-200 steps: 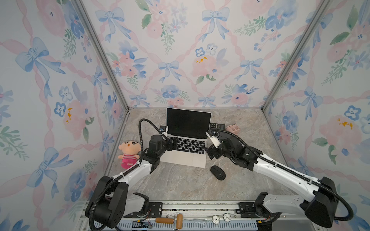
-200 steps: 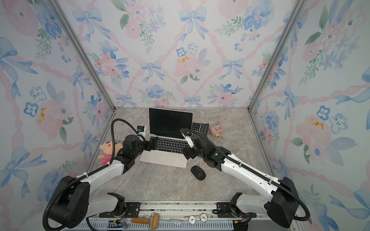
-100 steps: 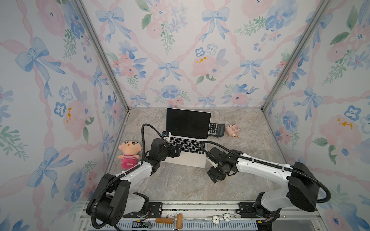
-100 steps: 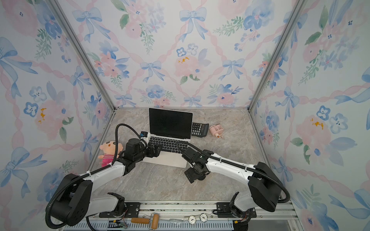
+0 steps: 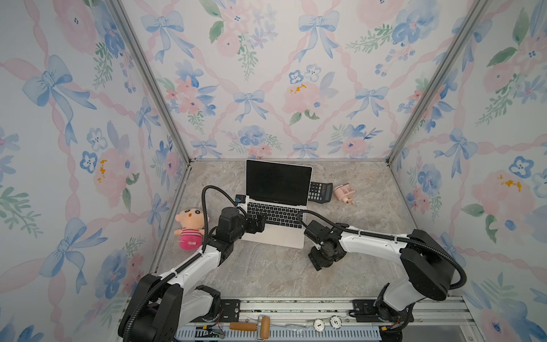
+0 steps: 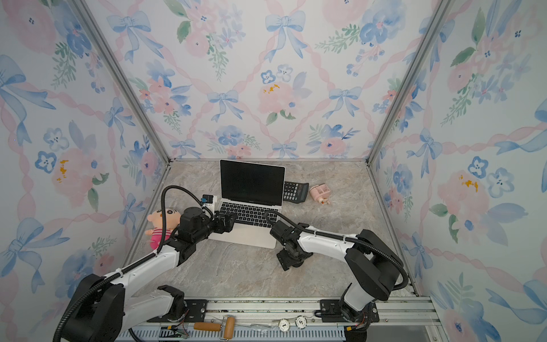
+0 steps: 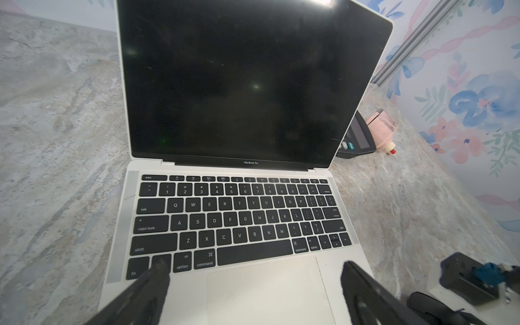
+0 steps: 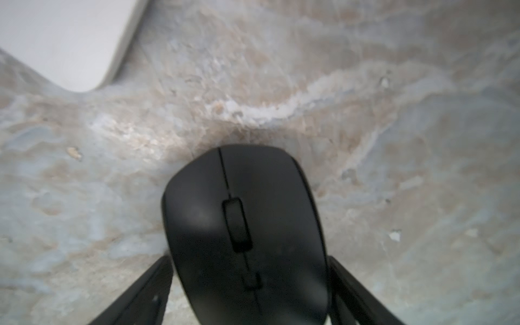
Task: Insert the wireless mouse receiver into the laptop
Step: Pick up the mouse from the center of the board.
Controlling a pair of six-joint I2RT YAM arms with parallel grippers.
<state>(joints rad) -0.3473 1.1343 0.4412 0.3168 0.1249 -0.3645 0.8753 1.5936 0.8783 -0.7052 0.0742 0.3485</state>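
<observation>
While the left pincer (image 7: 254, 266) hovers released over the laptop (image 7: 225, 84), the right pincer (image 8: 249, 259) straddles the mouse (image 8: 242, 197); its grip cannot be told.

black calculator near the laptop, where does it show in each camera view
Both top views: the black calculator sticks out from behind the screen's right edge, beside a small pink plastic gadget.
Left wrist: the calculator peeks out behind the screen's edge, by the same pink gadget.
Right wrist: not in it.
Shared landmark: the slim silver-gold laptop; its corner shows even in the right wrist view.
</observation>
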